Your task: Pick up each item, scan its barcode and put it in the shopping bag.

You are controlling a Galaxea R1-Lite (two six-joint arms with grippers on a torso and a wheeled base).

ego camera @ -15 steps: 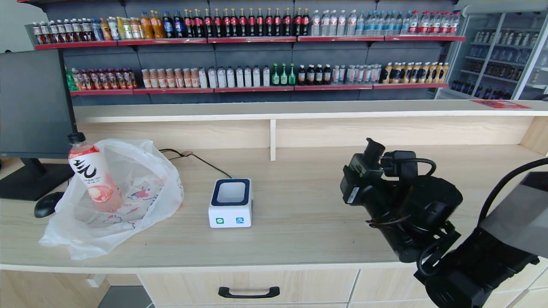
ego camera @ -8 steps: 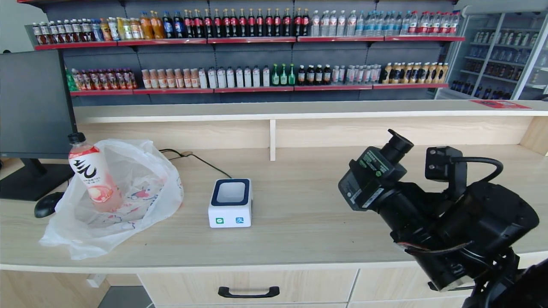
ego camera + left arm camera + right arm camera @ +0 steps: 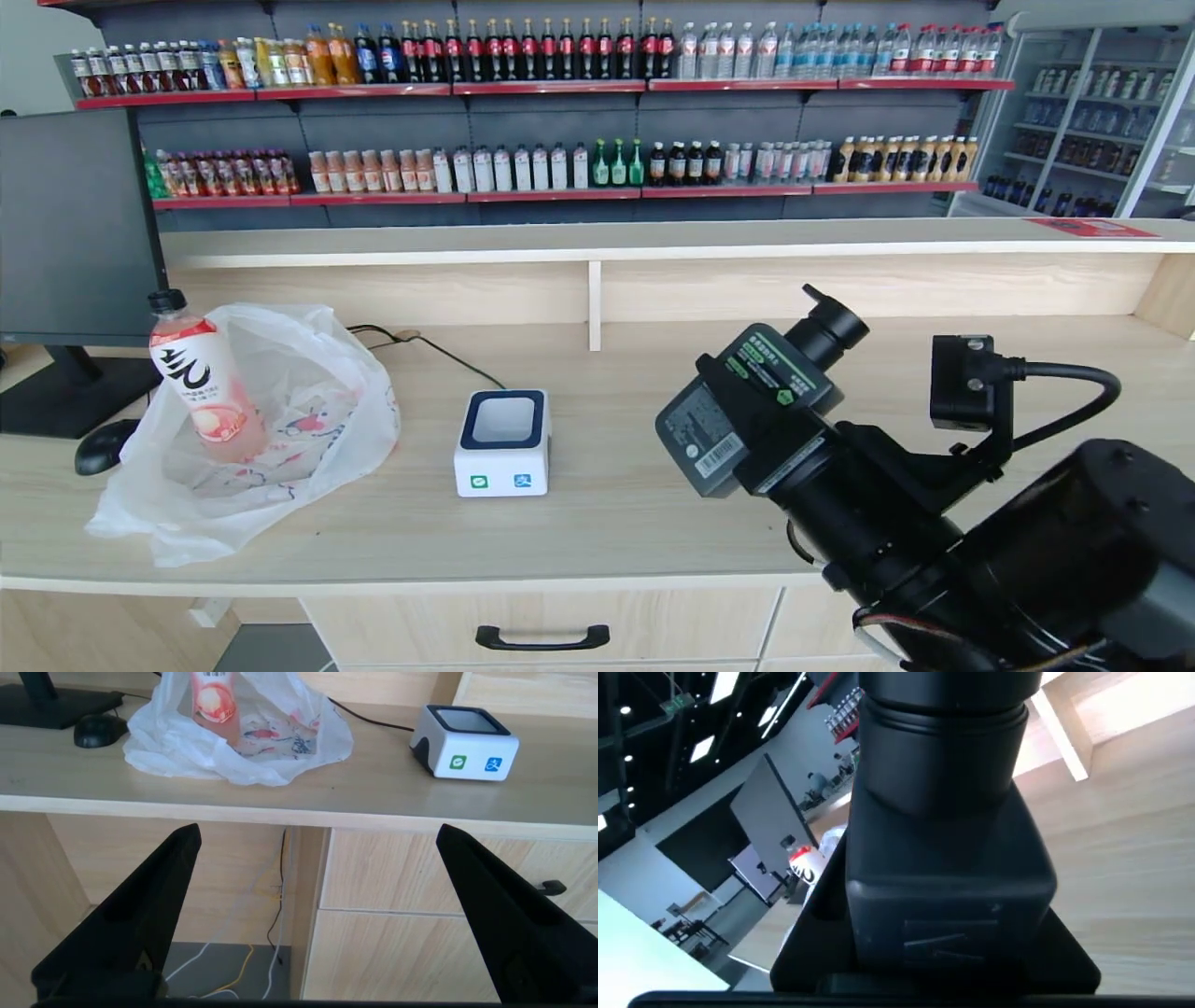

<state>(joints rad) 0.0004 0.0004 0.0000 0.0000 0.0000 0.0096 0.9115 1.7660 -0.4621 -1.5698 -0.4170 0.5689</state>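
shop counter [image 3: 635, 523]: scanner [image 3: 504, 443] at middle; shopping bag [image 3: 308, 439] lay to its left, pink bottle [image 3: 201, 387] inside. i logged right gripper [image 3: 805, 467] clamped on black bottle [image 3: 747, 411], held up right of scanner; left gripper [image 3: 318, 833] spread wide, below counter edge.

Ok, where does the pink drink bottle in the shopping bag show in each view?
Head view: pink bottle upright in the shopping bag, beside the monitor.
Left wrist view: bottle in the bag, between mouse and scanner.
Right wrist view: bottle tiny, past the held black bottle.
Shared landmark: the monitor.
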